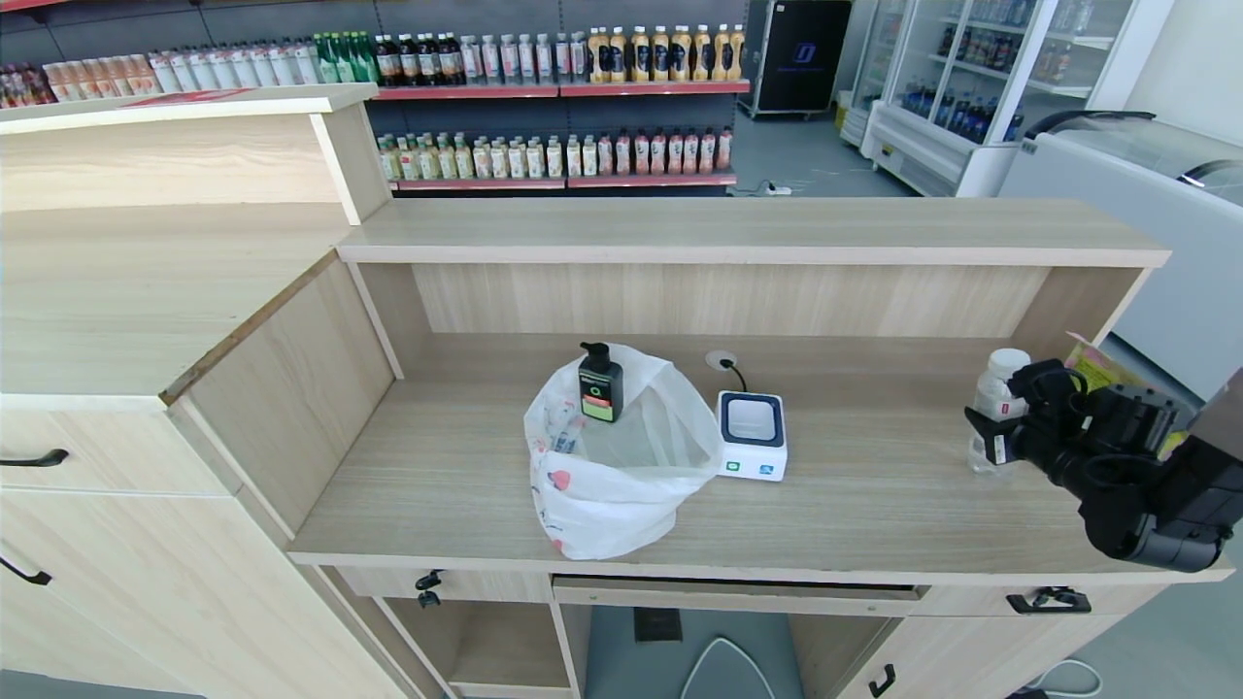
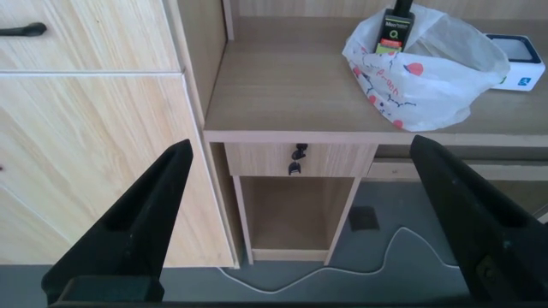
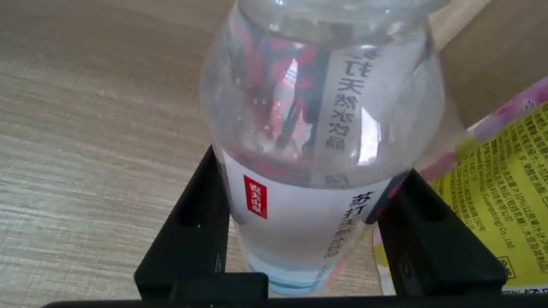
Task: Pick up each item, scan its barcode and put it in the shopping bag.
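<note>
The left gripper (image 2: 300,147) hangs empty with its fingers spread wide, raised in front of the counter and well left of the barcode scanner (image 1: 752,435). Just left of the scanner sits the open shopping bag (image 1: 602,485), with a black pump bottle (image 1: 600,386) upright in it. Well right of the scanner, the right gripper (image 3: 304,227) has its fingers pressed to both sides of a clear water bottle (image 1: 995,393), which stands beside a yellow packet (image 1: 1102,369).

Right end effector (image 1: 991,437) holds bottle (image 1: 996,391) on counter (image 1: 874,505).
</note>
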